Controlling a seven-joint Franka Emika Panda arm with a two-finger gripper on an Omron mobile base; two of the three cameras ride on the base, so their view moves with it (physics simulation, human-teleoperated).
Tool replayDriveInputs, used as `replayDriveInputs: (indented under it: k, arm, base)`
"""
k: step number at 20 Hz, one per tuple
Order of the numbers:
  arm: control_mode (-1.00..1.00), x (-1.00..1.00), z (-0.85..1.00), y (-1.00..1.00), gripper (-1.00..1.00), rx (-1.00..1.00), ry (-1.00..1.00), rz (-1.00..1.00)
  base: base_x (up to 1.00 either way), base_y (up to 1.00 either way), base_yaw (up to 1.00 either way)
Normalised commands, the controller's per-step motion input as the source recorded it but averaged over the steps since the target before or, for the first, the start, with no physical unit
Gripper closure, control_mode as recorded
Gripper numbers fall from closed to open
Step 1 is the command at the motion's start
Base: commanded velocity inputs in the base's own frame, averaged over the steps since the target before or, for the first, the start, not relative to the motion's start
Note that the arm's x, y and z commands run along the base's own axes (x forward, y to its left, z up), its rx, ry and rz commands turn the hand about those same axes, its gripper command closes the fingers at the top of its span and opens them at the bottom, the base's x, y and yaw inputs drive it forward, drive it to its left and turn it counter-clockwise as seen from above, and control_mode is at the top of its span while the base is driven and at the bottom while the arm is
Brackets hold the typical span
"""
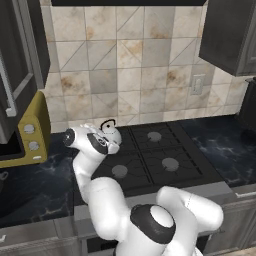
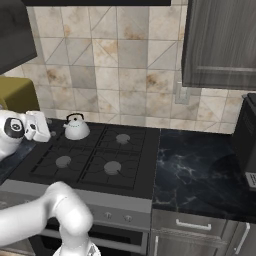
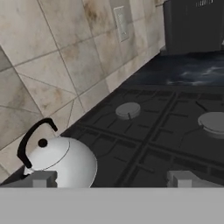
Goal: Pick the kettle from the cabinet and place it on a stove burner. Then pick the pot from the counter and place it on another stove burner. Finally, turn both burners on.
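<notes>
The silver-white kettle point(image 1: 112, 133) point(image 2: 76, 129) point(image 3: 61, 162) stands upright on the back left burner of the black cooktop point(image 1: 150, 152), its black handle arched over the lid. My gripper point(image 1: 103, 144) point(image 2: 48, 131) point(image 3: 113, 179) is open just in front and to the left of the kettle, nothing between its fingers. The other burners point(image 1: 170, 163) point(image 2: 112, 167) point(image 3: 128, 110) are bare. The dark cabinet point(image 1: 15, 60) hangs at the upper left, its door with the silver bar handle swung open. The pot is just in view at the left edge, on the counter below the microwave.
A yellow microwave point(image 1: 31, 134) point(image 2: 15, 94) sits left of the stove. Black marble counter point(image 1: 222, 150) point(image 2: 195, 172) runs to the right, with a dark appliance point(image 2: 247, 135) at its far end. Another wall cabinet point(image 2: 220, 45) hangs above. The tiled wall carries an outlet point(image 1: 198, 84).
</notes>
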Motion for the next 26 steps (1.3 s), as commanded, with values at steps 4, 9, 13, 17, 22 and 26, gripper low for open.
replayDriveInputs:
  k: [4,9,13,17,22,26]
  arm:
    - [-1.0,-0.35,0.42,-0.04,-1.0,0.07,0.0,0.0]
    - [-1.0,-0.35,0.36,-0.05,-1.0,0.08,0.0,0.0]
    - [-1.0,-0.45,0.28,-0.1,-1.0,0.07,0.0,0.0]
    - [-1.0,-0.47,0.17,-0.15,-1.0,0.07,0.0,0.0]
    - [-1.0,-0.52,0.18,-0.23,-1.0,0.07,0.0,0.0]
    - [-1.0,-0.49,0.23,-0.26,-1.0,0.09,0.0,0.0]
  base:
    - [0.0,0.0,0.0]
    - [0.0,0.0,0.0]
    - [0.0,0.0,0.0]
    - [0.0,0.0,0.0]
    - [0.0,0.0,0.0]
    - [0.0,0.0,0.0]
